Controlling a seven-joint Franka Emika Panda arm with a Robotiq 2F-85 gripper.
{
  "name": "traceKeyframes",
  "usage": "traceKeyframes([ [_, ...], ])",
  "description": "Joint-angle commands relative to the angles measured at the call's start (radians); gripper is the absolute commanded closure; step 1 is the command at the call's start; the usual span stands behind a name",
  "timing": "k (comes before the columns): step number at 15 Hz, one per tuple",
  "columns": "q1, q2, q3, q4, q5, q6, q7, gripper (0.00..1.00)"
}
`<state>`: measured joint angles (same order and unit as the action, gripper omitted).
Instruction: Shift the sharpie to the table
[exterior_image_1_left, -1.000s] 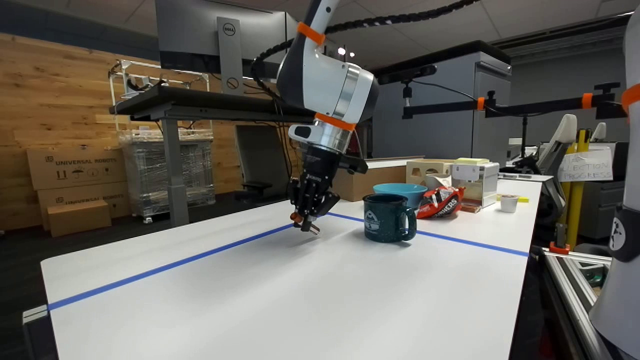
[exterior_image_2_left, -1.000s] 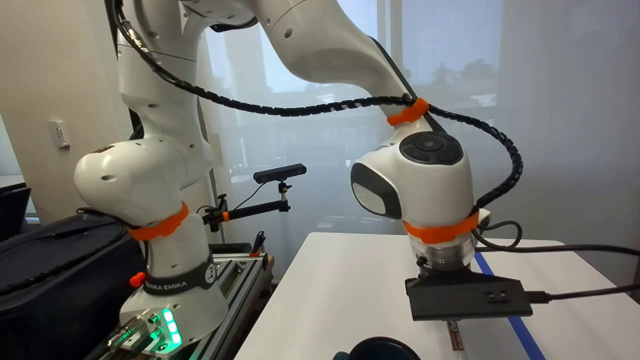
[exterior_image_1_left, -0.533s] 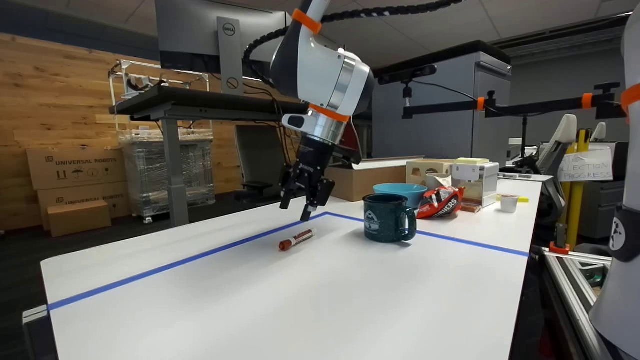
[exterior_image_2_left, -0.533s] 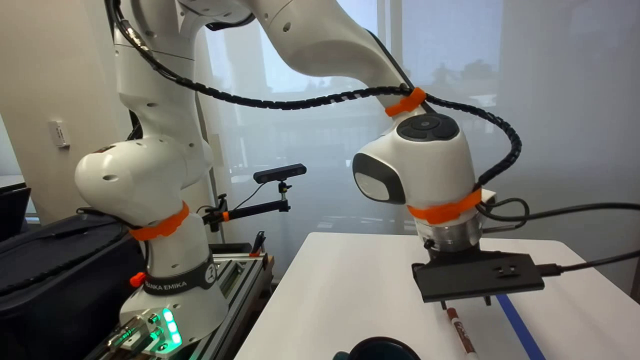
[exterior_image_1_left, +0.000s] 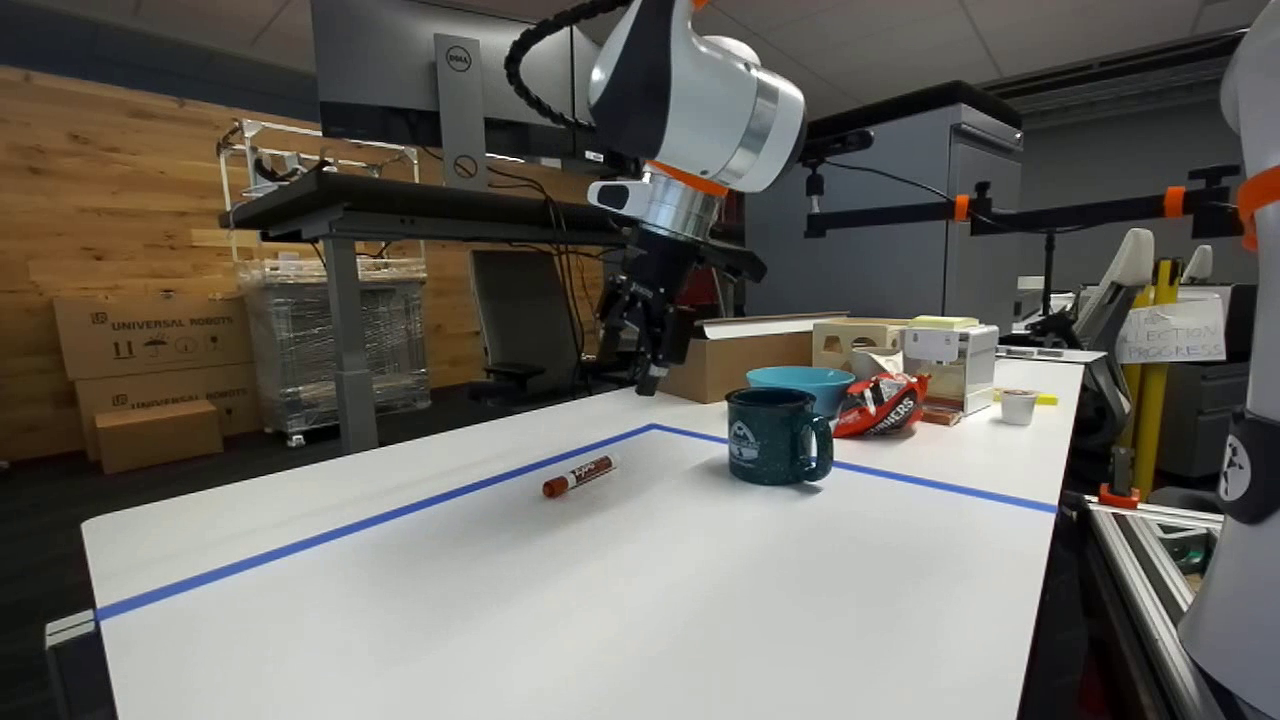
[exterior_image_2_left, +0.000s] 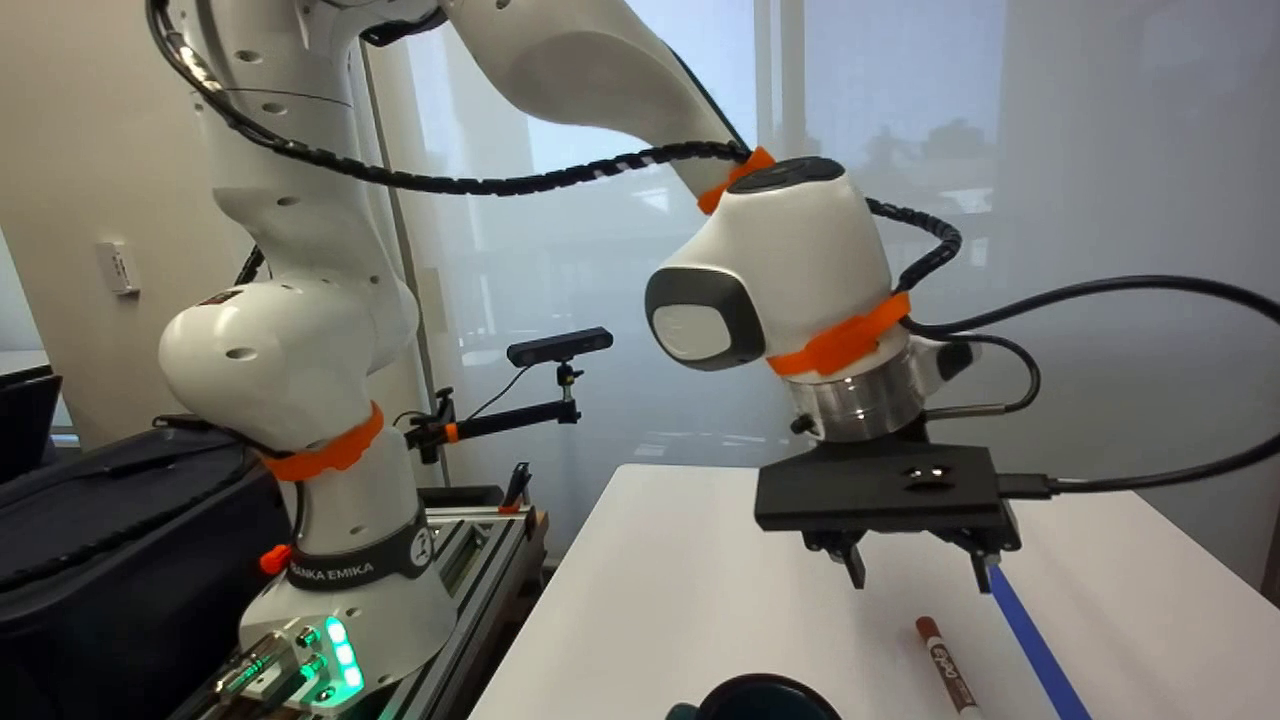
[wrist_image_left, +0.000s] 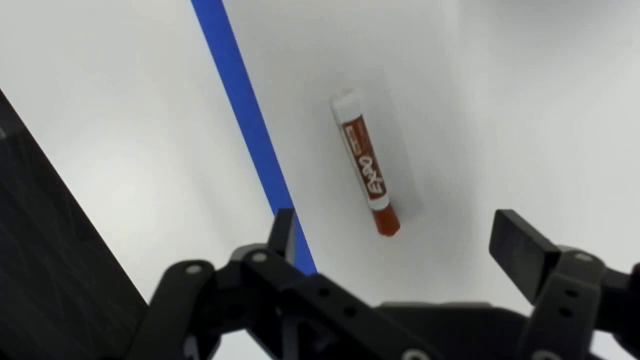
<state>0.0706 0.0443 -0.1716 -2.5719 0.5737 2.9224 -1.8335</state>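
The sharpie is a marker (exterior_image_1_left: 580, 476) with a brown-red cap and label and a white end. It lies flat on the white table (exterior_image_1_left: 600, 600), beside a blue tape line, in both exterior views. In the wrist view the whole marker (wrist_image_left: 366, 162) shows, its cap end pointing toward the gripper (wrist_image_left: 400, 237). The jaws stand wide apart with nothing between them. In an exterior view the gripper (exterior_image_2_left: 921, 586) hangs above the table, clear of the marker (exterior_image_2_left: 945, 665), with both fingers spread.
A dark teal mug (exterior_image_1_left: 772, 436) stands to the right of the marker. Behind it are a light blue bowl (exterior_image_1_left: 800, 380), a red snack bag (exterior_image_1_left: 885, 405), a cardboard box (exterior_image_1_left: 745, 365) and a small white cup (exterior_image_1_left: 1018, 406). Blue tape (exterior_image_1_left: 350, 535) crosses the table.
A second ago the gripper was shut on the marker close to the table. It has opened, let the marker go and risen away. The marker has rolled slightly toward the blue tape.
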Motion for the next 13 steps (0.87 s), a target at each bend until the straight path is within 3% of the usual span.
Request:
traceKeyframes([
  [1, -0.083, -0.091, -0.001, -0.146, -0.242, 0.123, 0.27, 0.0],
  [4, -0.135, -0.131, -0.039, -0.221, -0.462, 0.27, 0.494, 0.0],
  [5, -0.181, -0.136, -0.03, -0.236, -0.542, 0.321, 0.566, 0.0],
  [6, -0.134, -0.074, -0.03, -0.175, -0.421, 0.254, 0.444, 0.0],
  [8, -0.169, -0.091, -0.034, -0.201, -0.5, 0.301, 0.522, 0.0],
  [13, -0.173, -0.099, -0.032, -0.203, -0.507, 0.305, 0.536, 0.0],
])
